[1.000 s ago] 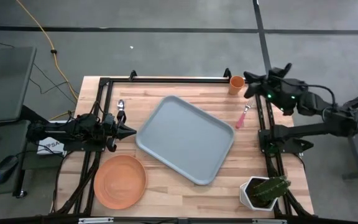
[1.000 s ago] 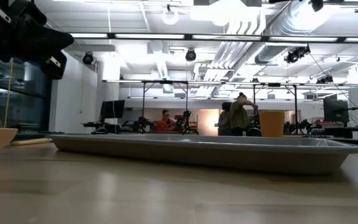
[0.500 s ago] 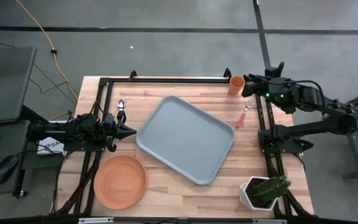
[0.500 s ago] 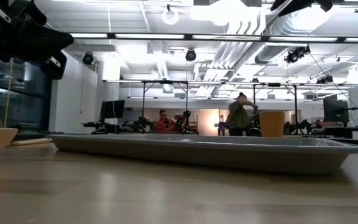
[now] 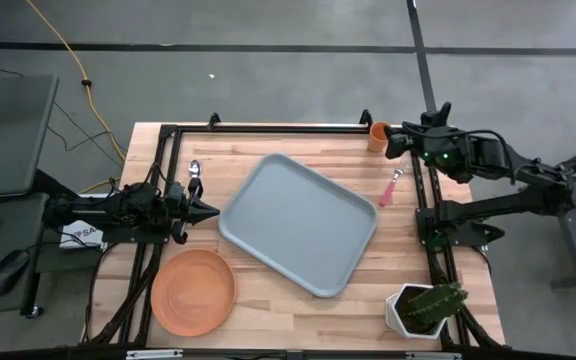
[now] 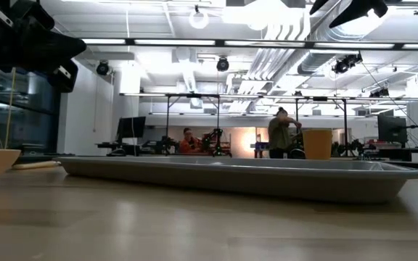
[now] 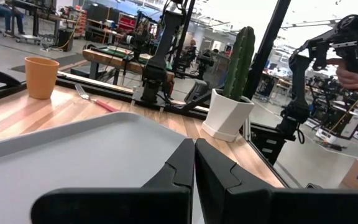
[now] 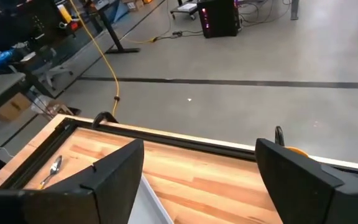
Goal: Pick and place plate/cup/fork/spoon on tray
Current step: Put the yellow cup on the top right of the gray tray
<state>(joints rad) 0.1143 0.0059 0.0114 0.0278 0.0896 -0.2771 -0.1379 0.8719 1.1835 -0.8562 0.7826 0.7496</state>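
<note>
The grey-blue tray (image 5: 298, 222) lies slantwise in the table's middle. The orange plate (image 5: 193, 291) rests flat near the front left. The orange cup (image 5: 379, 135) stands upright at the far right; it also shows in the left wrist view (image 7: 41, 76). The pink-handled fork (image 5: 392, 186) lies right of the tray. The spoon (image 5: 194, 176) lies at the far left. My right gripper (image 5: 396, 141) is open, high beside the cup. My left gripper (image 5: 211, 211) is shut and empty at the tray's left edge.
A white pot with a green cactus (image 5: 426, 308) stands at the table's front right corner. Black frame rails (image 5: 268, 128) run along the table's far, left and right sides. People show in the room beyond the table (image 6: 280, 135).
My right gripper has gone down a little, closing in on the cup. In the low view it has come down into the picture's top right. My left arm has kept still.
</note>
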